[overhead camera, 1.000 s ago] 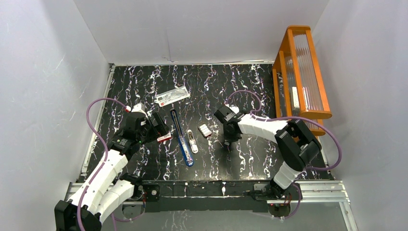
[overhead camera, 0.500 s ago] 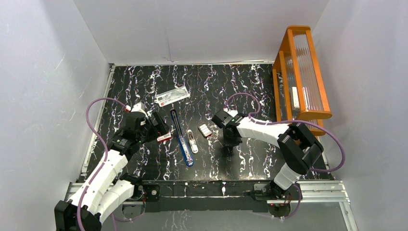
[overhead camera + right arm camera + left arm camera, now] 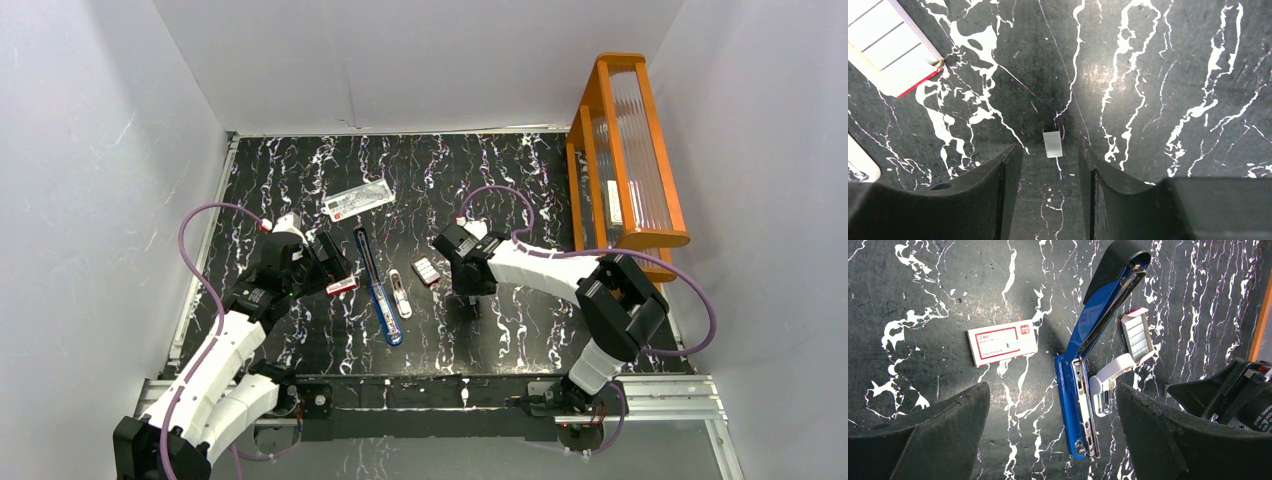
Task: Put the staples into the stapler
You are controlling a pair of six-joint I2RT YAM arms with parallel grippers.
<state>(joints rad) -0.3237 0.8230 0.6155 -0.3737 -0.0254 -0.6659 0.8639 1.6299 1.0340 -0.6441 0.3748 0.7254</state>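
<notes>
- The stapler [image 3: 379,288] lies swung open in one long line on the black marbled table [image 3: 520,180]. Its dark-capped half points away from the arm bases and its blue half, with the silver rail showing, points towards them.
- The left arm reaches in from the stapler's left, elbow bent and wrist tipped down. The left gripper [image 3: 1052,392] hangs above the table with its jaws spread wide and nothing between them. In the left wrist view the stapler's blue half lies partly in the gap between the two black fingers [image 3: 938,440].
- The red-and-white sleeve [image 3: 1002,342] of the staple box lies flat just to the left of the stapler, apart from it, close to the left gripper.
- A white plastic piece [image 3: 1108,380] sits against the right side of the stapler's blue half. I cannot tell whether it is joined to the stapler.
- The tray [image 3: 1137,336], filled with rows of staples, lies just right of the stapler, past the white piece.
- The right arm stretches across from the right, forearm low and wrist turned straight down, well to the right of the stapler and beyond the tray.
- The right gripper [image 3: 1050,161] stands partly open, released. A short silvery strip of staples [image 3: 1052,144] lies on the table between its fingers [image 3: 1003,190], with a gap on either side.
- A clear packet [image 3: 358,199] lies beyond the stapler's far end.
- An orange rack [image 3: 625,150] stands far to the right of the stapler, at the table's edge.
</notes>
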